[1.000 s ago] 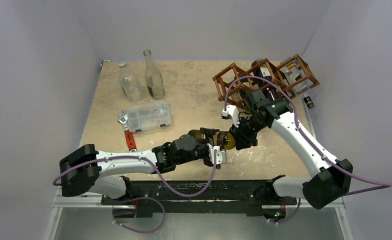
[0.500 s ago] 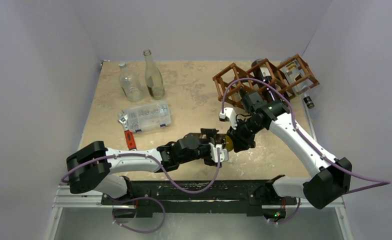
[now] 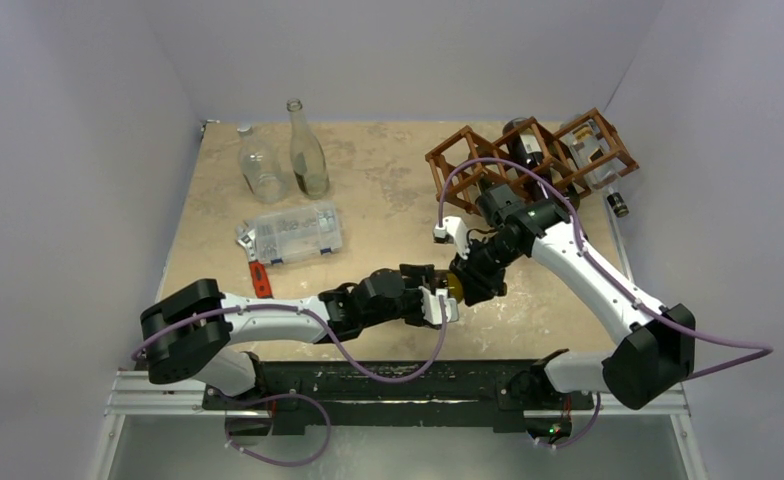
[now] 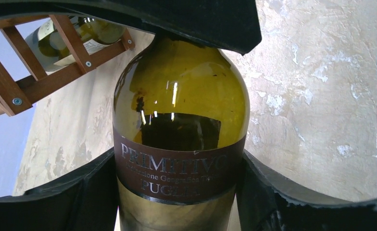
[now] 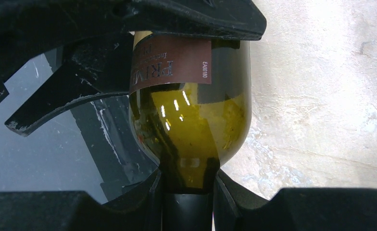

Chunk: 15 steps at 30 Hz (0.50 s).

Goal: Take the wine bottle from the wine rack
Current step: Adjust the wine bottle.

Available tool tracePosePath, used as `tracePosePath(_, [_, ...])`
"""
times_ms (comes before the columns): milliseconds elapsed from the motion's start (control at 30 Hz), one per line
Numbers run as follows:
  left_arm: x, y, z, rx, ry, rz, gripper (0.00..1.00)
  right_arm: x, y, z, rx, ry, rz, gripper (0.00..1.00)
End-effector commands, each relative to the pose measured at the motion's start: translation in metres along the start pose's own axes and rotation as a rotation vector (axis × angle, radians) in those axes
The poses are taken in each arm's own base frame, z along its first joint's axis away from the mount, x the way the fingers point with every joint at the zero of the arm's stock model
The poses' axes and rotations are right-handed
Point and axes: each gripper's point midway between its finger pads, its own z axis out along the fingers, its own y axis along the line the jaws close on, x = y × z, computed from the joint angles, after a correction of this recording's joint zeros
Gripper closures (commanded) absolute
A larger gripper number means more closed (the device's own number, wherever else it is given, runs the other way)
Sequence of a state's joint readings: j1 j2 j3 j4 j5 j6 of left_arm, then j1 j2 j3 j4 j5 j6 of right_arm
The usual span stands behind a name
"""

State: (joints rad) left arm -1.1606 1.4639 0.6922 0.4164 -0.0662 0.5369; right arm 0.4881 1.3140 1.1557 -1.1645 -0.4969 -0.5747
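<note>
An olive-green wine bottle [image 3: 455,284] with a brown "Primitivo Puglia" label is held between both arms above the table's near middle, clear of the wine rack [image 3: 528,160]. My left gripper [image 3: 430,297] is shut on its body at the label [image 4: 177,173]. My right gripper [image 3: 465,280] is shut on its neck [image 5: 191,192], just below the shoulder. The reddish-brown lattice rack stands at the back right and holds two other bottles [image 3: 590,150]. The rack's corner with one of those bottles also shows in the left wrist view [image 4: 13,82].
Two empty clear glass bottles [image 3: 306,152] stand at the back left. A clear plastic compartment box [image 3: 290,233] lies at the left, with a small red tool [image 3: 259,279] in front of it. A dark bottle neck [image 3: 618,204] sticks out of the rack near the right wall.
The left gripper has come down slightly to the bottle now held between both arms. The left grip has just closed; the right stays shut.
</note>
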Motion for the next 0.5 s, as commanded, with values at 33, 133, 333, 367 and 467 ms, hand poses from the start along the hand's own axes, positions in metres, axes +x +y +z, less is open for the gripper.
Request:
tracePosePath(33, [-0.017, 0.011, 0.003, -0.033, -0.039, -0.062, 0.56, -0.027, 0.008, -0.003, -0.045, -0.119, -0.041, 1.00])
tracePosePath(133, [-0.017, 0.009, 0.001, -0.026, -0.040, -0.085, 0.87, -0.028, 0.008, -0.001, -0.050, -0.120, -0.038, 0.94])
tracePosePath(333, [-0.023, 0.004, -0.007, -0.024, -0.098, -0.166, 1.00, -0.028, 0.009, 0.002, -0.070, -0.122, -0.035, 0.78])
tracePosePath(367, [-0.024, 0.003, -0.009, -0.023, -0.109, -0.180, 1.00, -0.029, 0.010, 0.002, -0.073, -0.123, -0.037, 0.75])
tracePosePath(467, [-0.025, 0.002, -0.013, -0.027, -0.133, -0.216, 1.00, -0.029, 0.010, 0.004, -0.078, -0.123, -0.039, 0.59])
